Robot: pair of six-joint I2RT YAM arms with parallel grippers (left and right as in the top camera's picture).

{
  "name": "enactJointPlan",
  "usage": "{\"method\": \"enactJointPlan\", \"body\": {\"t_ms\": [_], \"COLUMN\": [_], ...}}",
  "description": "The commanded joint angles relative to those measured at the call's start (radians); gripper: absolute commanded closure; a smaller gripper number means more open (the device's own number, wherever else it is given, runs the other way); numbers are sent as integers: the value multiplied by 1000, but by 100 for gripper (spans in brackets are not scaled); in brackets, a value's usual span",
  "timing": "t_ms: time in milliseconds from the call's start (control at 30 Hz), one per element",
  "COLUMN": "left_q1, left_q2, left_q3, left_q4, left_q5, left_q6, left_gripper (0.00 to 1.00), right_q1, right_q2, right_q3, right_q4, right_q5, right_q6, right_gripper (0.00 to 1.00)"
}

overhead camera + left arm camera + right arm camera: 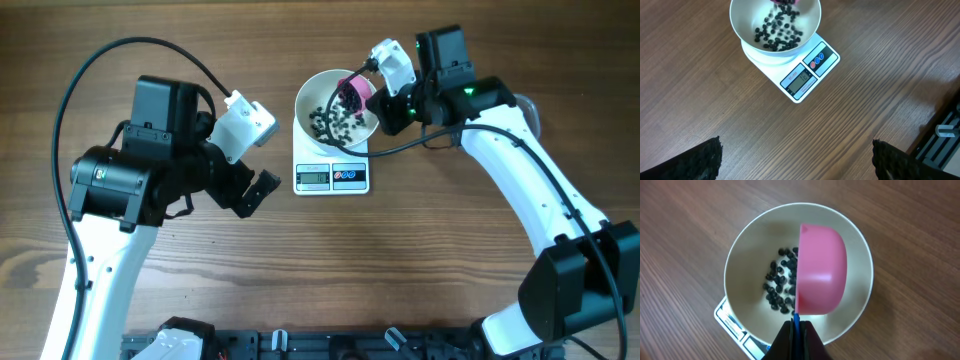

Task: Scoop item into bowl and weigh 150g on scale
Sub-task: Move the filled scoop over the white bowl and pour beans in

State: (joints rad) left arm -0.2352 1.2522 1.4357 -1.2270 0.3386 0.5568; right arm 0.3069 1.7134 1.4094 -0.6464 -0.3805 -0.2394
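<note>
The white bowl stands on the white scale and holds a scatter of black beans. My right gripper is shut on the blue handle of a pink scoop, which is tipped on its side over the bowl, its mouth toward the beans. My left gripper hangs open over bare table left of the scale, holding nothing.
The table is brown wood. A black cable runs from the right arm over the bowl. The scale's display and three buttons face the near edge. A black rail lies along the front edge.
</note>
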Motion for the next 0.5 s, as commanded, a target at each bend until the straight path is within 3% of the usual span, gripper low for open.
{"method": "enactJointPlan", "body": {"t_ms": [0,33,67,133,167,200,233,267,300,333,367,400,467], "left_q1": [6,6,6,6,6,6,6,6,6,6,6,6,6], "left_q2": [4,4,4,4,4,4,4,4,4,4,4,4,4], "left_q3": [18,18,18,18,18,18,18,18,18,18,18,18,18], "left_q4": [1,1,1,1,1,1,1,1,1,1,1,1,1], "left_q5": [2,1,1,2,1,2,1,2,2,1,2,2,2], "left_q6": [16,15,16,16,15,16,16,16,16,15,15,15,15], "left_gripper": [0,0,0,0,0,0,0,0,0,0,0,0,0], "right_q1": [16,17,23,24,33,33,34,40,43,43,50,60,70], "right_q2": [-32,-27,-29,-28,-24,-29,-28,-23,-24,-23,-18,-23,-25], "right_q3": [3,3,3,3,3,3,3,3,3,3,3,3,3], "right_q4": [7,16,-1,19,-2,-1,11,-10,-17,-10,-24,-44,-25], "right_q5": [82,-9,18,34,-1,101,74,26,112,98,42,135,169], "right_q6": [12,28,-76,38,-69,-55,44,-56,-76,-24,-84,-164,-96], "right_gripper": [96,96,96,96,96,96,96,96,96,96,96,96,96]}}
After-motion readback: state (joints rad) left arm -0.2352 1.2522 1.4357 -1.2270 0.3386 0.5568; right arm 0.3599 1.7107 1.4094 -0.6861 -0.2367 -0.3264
